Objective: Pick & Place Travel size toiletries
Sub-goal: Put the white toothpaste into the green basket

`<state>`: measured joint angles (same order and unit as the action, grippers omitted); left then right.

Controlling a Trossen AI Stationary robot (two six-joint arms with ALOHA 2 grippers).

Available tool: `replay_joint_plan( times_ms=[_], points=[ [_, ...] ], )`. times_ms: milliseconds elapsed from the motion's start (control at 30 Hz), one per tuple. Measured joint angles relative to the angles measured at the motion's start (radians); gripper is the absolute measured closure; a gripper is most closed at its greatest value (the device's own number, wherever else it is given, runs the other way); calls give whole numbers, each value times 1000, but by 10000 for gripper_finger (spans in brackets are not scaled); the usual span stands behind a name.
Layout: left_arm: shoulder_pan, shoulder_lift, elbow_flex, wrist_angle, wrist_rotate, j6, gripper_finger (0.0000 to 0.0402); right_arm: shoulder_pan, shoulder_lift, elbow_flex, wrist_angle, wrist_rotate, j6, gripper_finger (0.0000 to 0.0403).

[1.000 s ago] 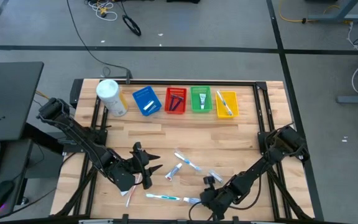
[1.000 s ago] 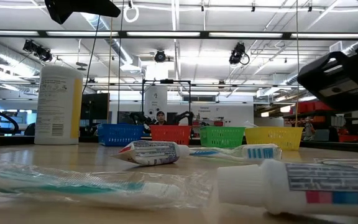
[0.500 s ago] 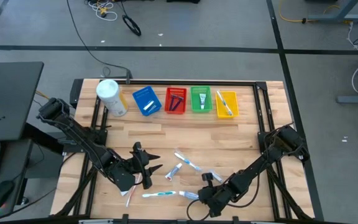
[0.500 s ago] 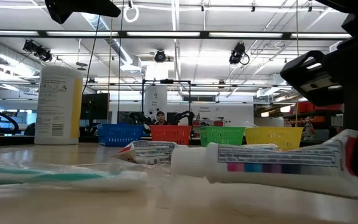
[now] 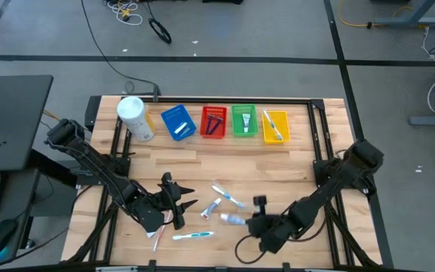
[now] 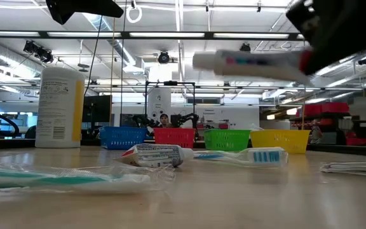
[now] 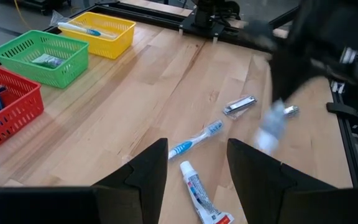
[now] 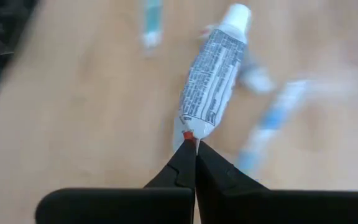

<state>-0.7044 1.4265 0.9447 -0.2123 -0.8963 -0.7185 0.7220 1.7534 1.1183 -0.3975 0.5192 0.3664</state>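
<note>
Tube point(image 8: 211, 79) airborne in right tool point(image 8: 191, 144)

Right pincer point(image 8: 194, 144), fingers pressed together on the crimped end of a toothpaste tube point(image 8: 211, 87), raised above the table's near edge. Left pincer point(image 5: 181, 205), fingers point(image 7: 143, 177) spread, raised at near-left.

The high view looks straight down on the whole table point(image 5: 202, 170). The low view sits at table-top level, facing across it toward the basket row — the green basket point(image 6: 227, 138) also appears overhead point(image 5: 244, 121) and in the left wrist view point(image 7: 33, 57). The left wrist view faces obliquely over the boards. The right wrist view looks steeply down, close — a toothpaste tube point(image 8: 213, 74) fills it.
</note>
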Motion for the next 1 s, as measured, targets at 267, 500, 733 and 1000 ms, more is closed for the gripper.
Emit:
replay_joint_plan(
  times_ms=[267,500,733,1000],
  points=[
    [0,0,0,-2,0,0,226,-140,-109,0,-218,252,-9,403],
    [0,0,0,-5,0,-3,226,-416,-103,-9,-296,265,-7,403],
    [0,0,0,-7,0,0,226,-754,-102,-65,-229,154,44,403],
    [0,0,0,-7,0,53,226,-988,-102,-179,80,22,-36,403]
  ],
)
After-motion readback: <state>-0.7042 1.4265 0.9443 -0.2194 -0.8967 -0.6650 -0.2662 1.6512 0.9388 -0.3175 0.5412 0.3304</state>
